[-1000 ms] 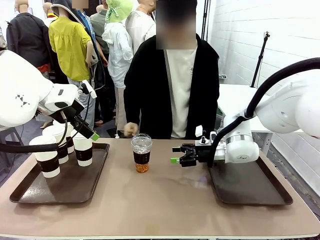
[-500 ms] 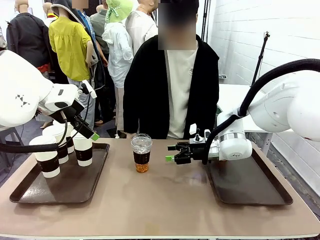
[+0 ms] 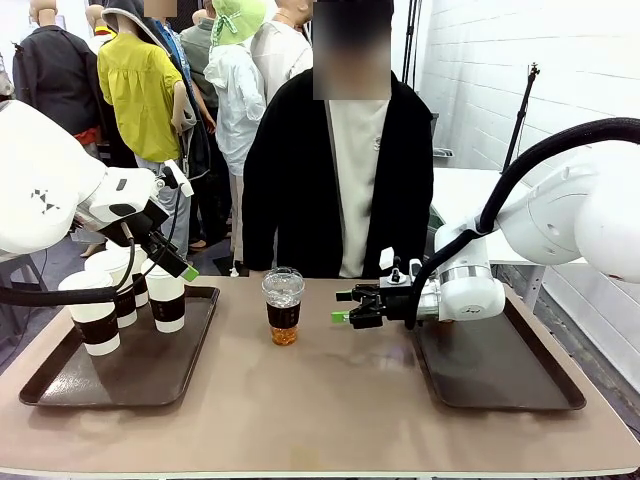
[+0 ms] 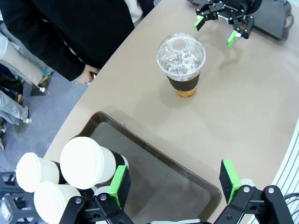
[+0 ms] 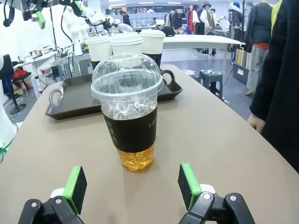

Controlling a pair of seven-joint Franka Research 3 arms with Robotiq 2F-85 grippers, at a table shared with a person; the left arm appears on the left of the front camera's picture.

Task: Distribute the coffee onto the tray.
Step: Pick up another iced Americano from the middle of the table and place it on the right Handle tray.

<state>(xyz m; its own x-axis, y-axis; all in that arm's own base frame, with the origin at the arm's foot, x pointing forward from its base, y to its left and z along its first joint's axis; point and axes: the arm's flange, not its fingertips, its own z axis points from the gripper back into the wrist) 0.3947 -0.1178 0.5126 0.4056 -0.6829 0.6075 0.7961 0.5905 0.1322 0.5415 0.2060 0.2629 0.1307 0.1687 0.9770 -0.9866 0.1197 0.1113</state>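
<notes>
Front: clear plastic dome-lidded iced cup [image 3: 283,306] upright on smooth tan table [image 3: 330,400], dome up, black sleeve, amber drink below. Right tool [image 3: 342,306] spread just right of it.
Left wrist: left tool [image 4: 175,183] spread over dark tray [image 4: 159,175]; white-lidded paper cups [image 4: 86,161] well apart from iced cup.
Right wrist: white sleeve print too faint to read.

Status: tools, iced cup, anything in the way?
Right tool open, level with iced cup, just short. Left tool open over left tray. Cup upright on table, not yet on right tray. Nothing between right tool and cup.
</notes>
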